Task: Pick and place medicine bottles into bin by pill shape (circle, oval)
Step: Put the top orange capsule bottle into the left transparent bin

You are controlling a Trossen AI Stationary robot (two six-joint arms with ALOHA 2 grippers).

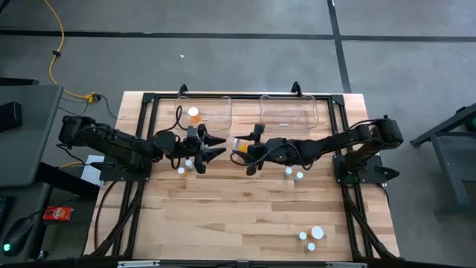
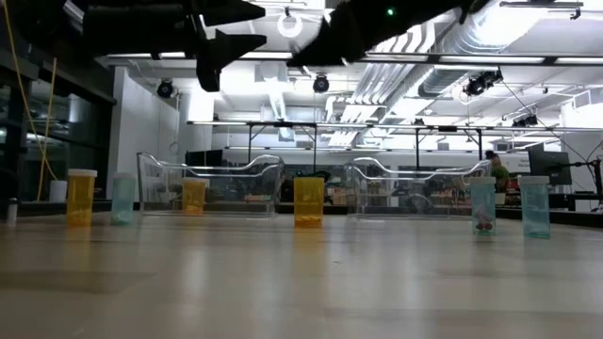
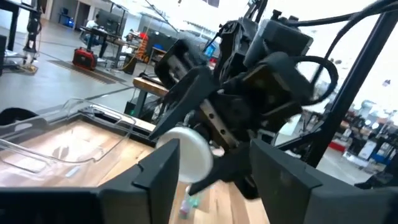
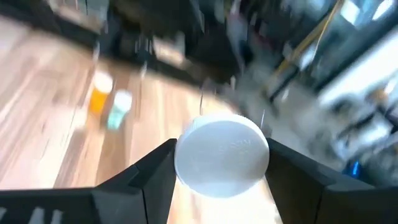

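Surface: wooden bench in an open workshop; two clear bins stand side by side along the far edge, the left bin and the right bin.

Right gripper: raised above the bench centre, just in front of the gap between the bins. Fingers are clamped on an orange bottle. The right wrist view shows the bottle's white cap filling the space between the two fingers, so the grip is on the body below the cap.

Reason for hold: judged as a carry or handover posture; the bottle is lifted clear of the wood and presented toward the other arm.

Left gripper: raised just beside the right gripper, facing it. Fingers are spread apart and empty. Its wrist view looks straight at the held bottle's cap, which sits in line with the gap between the fingers but is not yet enclosed.

Bottle relative to grippers: inside the right one, just ahead of the left one.

Left bin contents: one orange bottle, already sorted.

Bench, under left arm: two small bottles standing on the wood.

Bench, under right arm: two pale teal bottles.

Bench, near right corner: three more bottles, well apart from both arms.

Remaining work: judged early; most bottles stand unsorted.
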